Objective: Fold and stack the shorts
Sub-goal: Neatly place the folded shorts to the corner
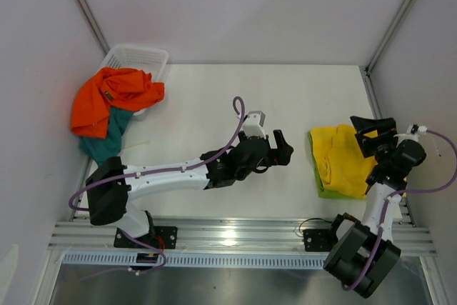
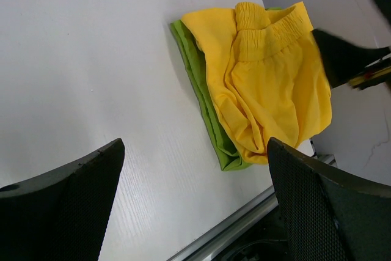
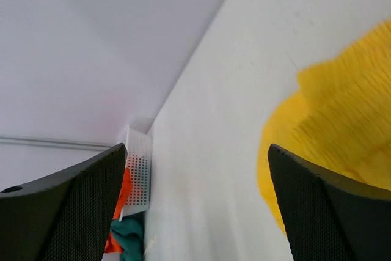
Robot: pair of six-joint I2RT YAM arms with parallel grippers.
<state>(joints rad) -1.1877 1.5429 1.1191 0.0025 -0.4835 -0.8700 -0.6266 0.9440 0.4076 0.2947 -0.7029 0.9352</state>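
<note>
Top external view: yellow shorts lie folded on lime green shorts at the right edge of the table, toward the near-right corner. Green shows only as a strip along the stack's left and near sides. Right gripper hovers over the stack, fingers spread, holding nothing. Left gripper is at table centre, fingers likewise spread and empty, facing the stack.

Judgement: two pairs are stacked; orange shorts come next. They drape over the white basket at the far-left corner, with teal shorts partly beneath.

Advice: pinch the orange cloth only, high on the heap, and lift clear of the basket rim before pulling to centre.

Risks: teal dragged along; basket tipped.
</note>
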